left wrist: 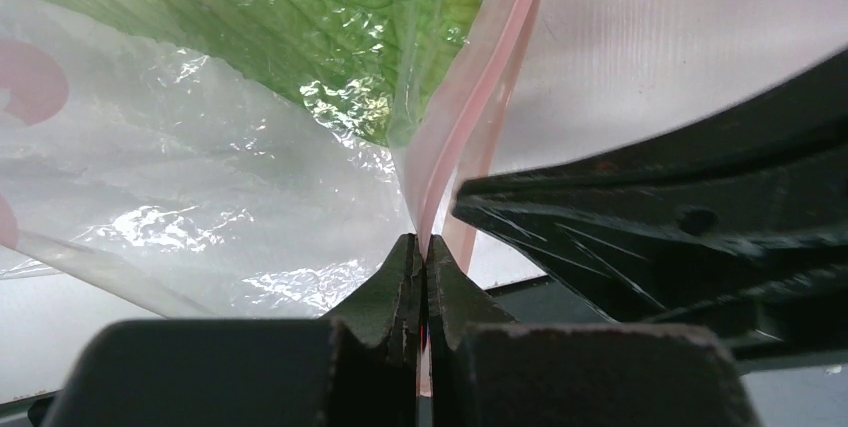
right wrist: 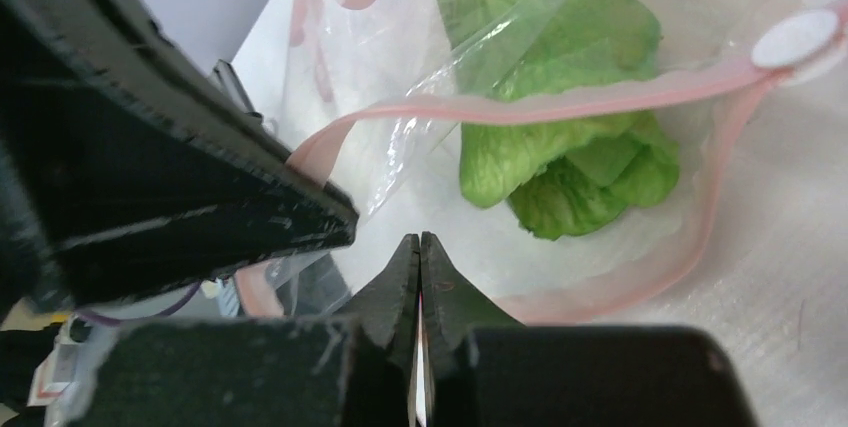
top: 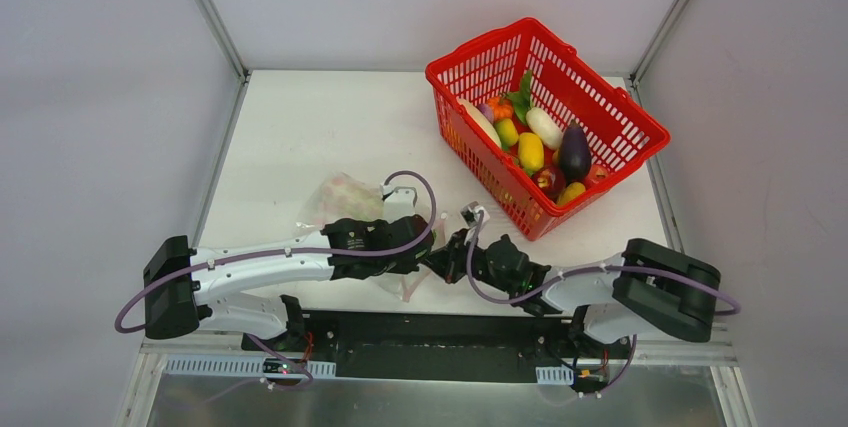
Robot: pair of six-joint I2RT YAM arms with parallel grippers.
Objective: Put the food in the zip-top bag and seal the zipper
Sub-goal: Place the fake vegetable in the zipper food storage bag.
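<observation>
**Both grippers pinched shut at the bag mouth, leafy piece inside**

We see the left gripper (left wrist: 425,247) with its fingers pressed together on the zipper (left wrist: 490,97). The pink strip runs straight down into the fingertips. The right gripper (right wrist: 420,244) is also fully closed, its tips sitting at the clear film just below the mouth. We cannot tell whether it has any plastic pinched.

In the top view the two grippers meet tip to tip near the front edge of the table (top: 320,127). Each one shows as a dark bulk in the other's wrist view.

The zip-top bag (left wrist: 200,177) spreads away from the left fingers, crinkly, with pink printed shapes on it. The green leafy food (right wrist: 570,167) lies inside it, just beyond the right fingertips. The mouth gapes there: one pink strip arches over the leaf and the other curves under it. They join at a white round tab (right wrist: 797,39).

The rest of the food sits well apart in the red basket (top: 600,112) at the far right of the table: a yellow piece (top: 530,150), a dark purple one (top: 574,150) and a white one (top: 544,127).
</observation>
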